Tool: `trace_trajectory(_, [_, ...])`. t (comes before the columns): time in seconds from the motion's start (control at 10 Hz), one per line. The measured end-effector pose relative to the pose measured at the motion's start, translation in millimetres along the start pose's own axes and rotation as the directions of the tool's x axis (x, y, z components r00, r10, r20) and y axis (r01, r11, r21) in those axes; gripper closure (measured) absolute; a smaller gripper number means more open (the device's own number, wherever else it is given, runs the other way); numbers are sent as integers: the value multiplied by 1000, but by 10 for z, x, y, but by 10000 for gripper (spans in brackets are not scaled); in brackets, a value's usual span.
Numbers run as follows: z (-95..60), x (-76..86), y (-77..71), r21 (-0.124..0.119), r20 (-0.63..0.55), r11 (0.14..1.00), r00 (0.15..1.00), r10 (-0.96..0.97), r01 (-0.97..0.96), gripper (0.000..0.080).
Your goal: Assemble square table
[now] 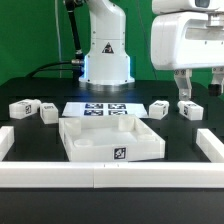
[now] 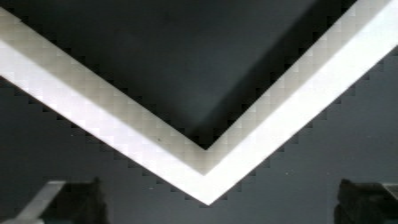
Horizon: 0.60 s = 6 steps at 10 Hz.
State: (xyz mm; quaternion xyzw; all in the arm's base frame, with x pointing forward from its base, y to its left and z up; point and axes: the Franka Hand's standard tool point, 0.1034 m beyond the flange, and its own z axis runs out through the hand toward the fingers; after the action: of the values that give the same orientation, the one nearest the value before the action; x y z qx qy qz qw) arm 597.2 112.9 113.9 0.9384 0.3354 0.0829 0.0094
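Note:
The square table top (image 1: 110,138), a white tray with a raised rim and a tag on its front wall, lies mid-table. Two small white tagged legs (image 1: 20,107) (image 1: 48,113) lie to its left in the exterior view. Two more legs (image 1: 158,108) (image 1: 190,109) lie to its right. My gripper (image 1: 200,90) hangs high at the exterior view's right, above a rail corner, open and empty. In the wrist view its dark fingers (image 2: 63,200) stand far apart with nothing between them. No table part shows in that view.
White border rails run along the front (image 1: 110,178), left (image 1: 5,140) and right (image 1: 212,145). A rail corner (image 2: 205,150) fills the wrist view as a white V on the dark table. The marker board (image 1: 103,108) lies behind the top, before the robot base (image 1: 105,55).

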Motion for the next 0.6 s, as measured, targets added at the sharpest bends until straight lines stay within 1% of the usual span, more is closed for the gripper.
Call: trace_trajectory(0.6, [1,-1,0,0,0,1000,1000,-1,1,149])
